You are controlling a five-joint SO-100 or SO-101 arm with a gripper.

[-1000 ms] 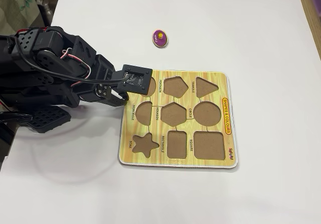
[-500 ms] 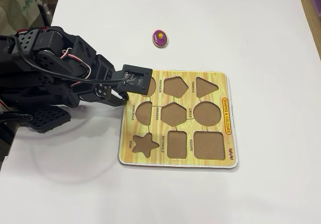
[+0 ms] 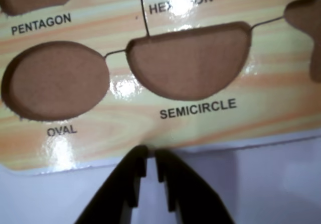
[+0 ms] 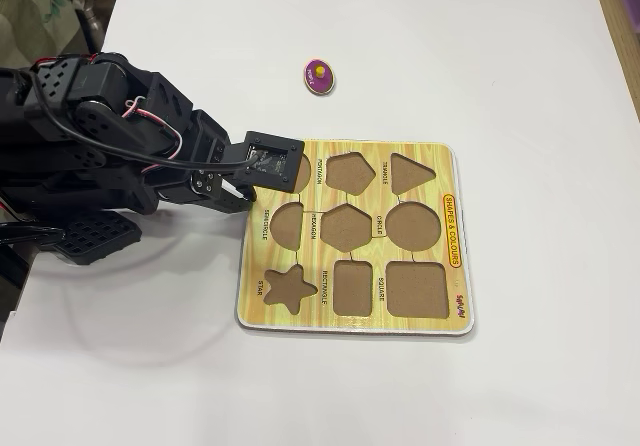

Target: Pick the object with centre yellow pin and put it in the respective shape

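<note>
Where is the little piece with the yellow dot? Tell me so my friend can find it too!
Find the wooden shape board on the white table in the fixed view. Look past its far edge, the one by the pentagon and triangle holes: a small oval piece lies alone there. It is purple with a yellow pin in its centre.

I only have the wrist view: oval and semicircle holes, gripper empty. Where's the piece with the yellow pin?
Observer: The piece lies on the bare table, off the board, in the fixed view above the board's top edge.
Operator: Is the gripper near it?
Observer: No. The gripper sits at the board's left edge, well apart from the piece.
Operator: What shape is it?
Observer: It looks oval, purple with a pale rim.
Operator: Any holes filled already?
Observer: None; every hole that shows is empty, star included, though the arm partly covers the top-left one.
</note>
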